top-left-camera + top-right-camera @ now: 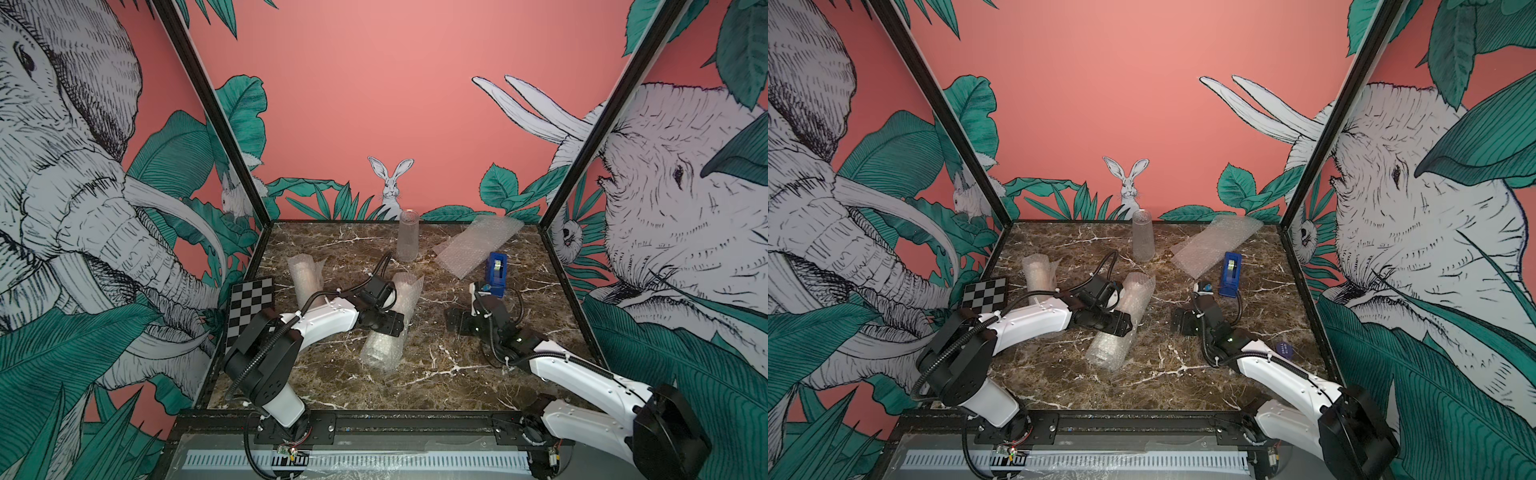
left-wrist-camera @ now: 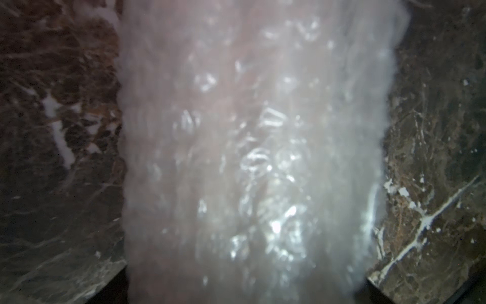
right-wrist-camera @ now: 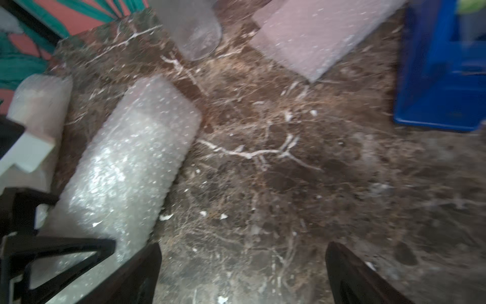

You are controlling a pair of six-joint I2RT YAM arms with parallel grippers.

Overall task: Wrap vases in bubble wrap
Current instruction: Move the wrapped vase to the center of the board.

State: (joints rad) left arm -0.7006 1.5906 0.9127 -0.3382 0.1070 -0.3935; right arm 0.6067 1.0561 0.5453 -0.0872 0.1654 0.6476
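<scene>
A bubble-wrapped vase (image 1: 380, 351) lies on the marble table's middle. My left gripper (image 1: 386, 326) comes down on it, and in the left wrist view the roll (image 2: 249, 144) fills the whole gap between the jaws. A second wrapped vase (image 1: 305, 276) lies at the left. The clear glass vase (image 1: 407, 237) stands bare at the back. A flat sheet of bubble wrap (image 1: 478, 245) lies at the back right. My right gripper (image 3: 242, 273) is open over bare marble, just right of the middle roll (image 3: 126, 163), with nothing between its fingers.
A blue tape dispenser (image 1: 497, 270) stands just beyond the right gripper, near the sheet. A checkerboard card (image 1: 249, 307) lies at the table's left edge. Printed walls close in the left, back and right sides.
</scene>
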